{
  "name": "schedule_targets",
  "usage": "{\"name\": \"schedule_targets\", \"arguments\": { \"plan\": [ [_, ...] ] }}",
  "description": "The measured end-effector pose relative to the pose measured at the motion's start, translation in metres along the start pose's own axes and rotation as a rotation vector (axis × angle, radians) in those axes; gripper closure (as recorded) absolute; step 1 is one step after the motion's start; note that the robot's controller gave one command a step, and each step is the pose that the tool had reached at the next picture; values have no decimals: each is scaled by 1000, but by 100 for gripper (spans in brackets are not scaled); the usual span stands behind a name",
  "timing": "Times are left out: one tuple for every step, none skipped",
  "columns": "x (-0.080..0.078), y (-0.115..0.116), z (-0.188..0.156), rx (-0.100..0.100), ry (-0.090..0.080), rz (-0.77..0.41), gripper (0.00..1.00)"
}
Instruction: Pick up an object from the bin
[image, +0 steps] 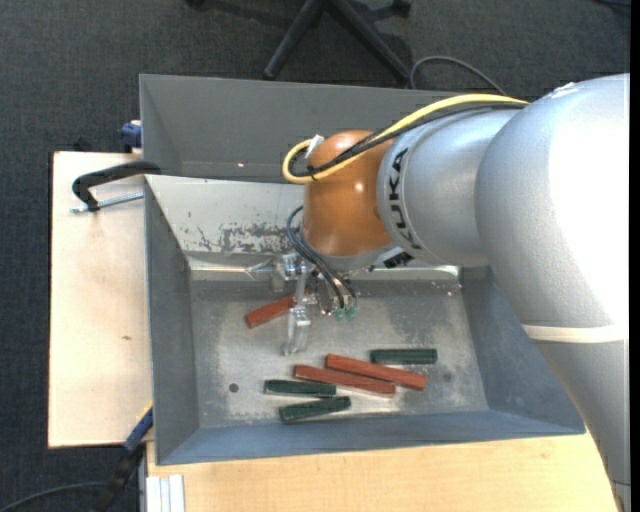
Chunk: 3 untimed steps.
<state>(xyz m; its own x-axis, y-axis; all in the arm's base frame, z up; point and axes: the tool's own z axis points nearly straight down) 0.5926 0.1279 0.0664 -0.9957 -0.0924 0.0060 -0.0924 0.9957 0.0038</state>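
Observation:
My gripper hangs low over the middle of the bin, a little left of centre. A short red-brown stick lies tilted on the floor just to its left. The stick's right end runs under the gripper, and whether it is gripped I cannot tell. Below and to the right of the gripper, two longer red-brown sticks lie side by side, slanting.
Dark green sticks lie around the red pair: one to the right, one to the left and one near the front wall. The arm with its orange cover and yellow cable comes in from the right and hides the back right of the bin.

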Motion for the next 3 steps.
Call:
{"name": "schedule_targets", "arguments": {
  "plan": [
    [-9, -19, -36, 4, -15, -124, 0],
    [-9, -18, -35, 1, -12, 14, 0],
    [-8, -10, -3, 3, -4, -16, 0]
  ]
}}
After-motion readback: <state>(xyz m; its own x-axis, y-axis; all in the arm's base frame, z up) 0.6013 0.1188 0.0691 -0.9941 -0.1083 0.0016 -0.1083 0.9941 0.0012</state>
